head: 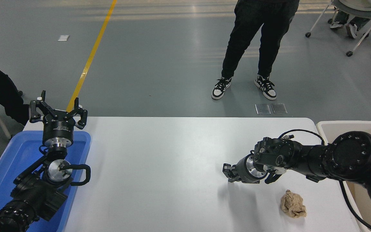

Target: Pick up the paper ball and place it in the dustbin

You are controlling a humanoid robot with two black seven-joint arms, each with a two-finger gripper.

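Note:
The tan-brown crumpled paper ball [292,204] lies on the white table [172,161] near its front right. My right gripper [248,180] hovers just up and to the left of the ball, apart from it, open and empty, with the fingers pointing down. The cream-beige dustbin [349,124] stands off the table's right end, mostly hidden behind my right arm. My left gripper [58,112] is parked at the lower left above the blue tray, open and empty.
A shallow blue plastic tray [8,167] sits at the table's left end under the left arm. A person [256,48] in black trousers stands beyond the far edge. A wheeled chair [349,29] with a seated person is at the top right.

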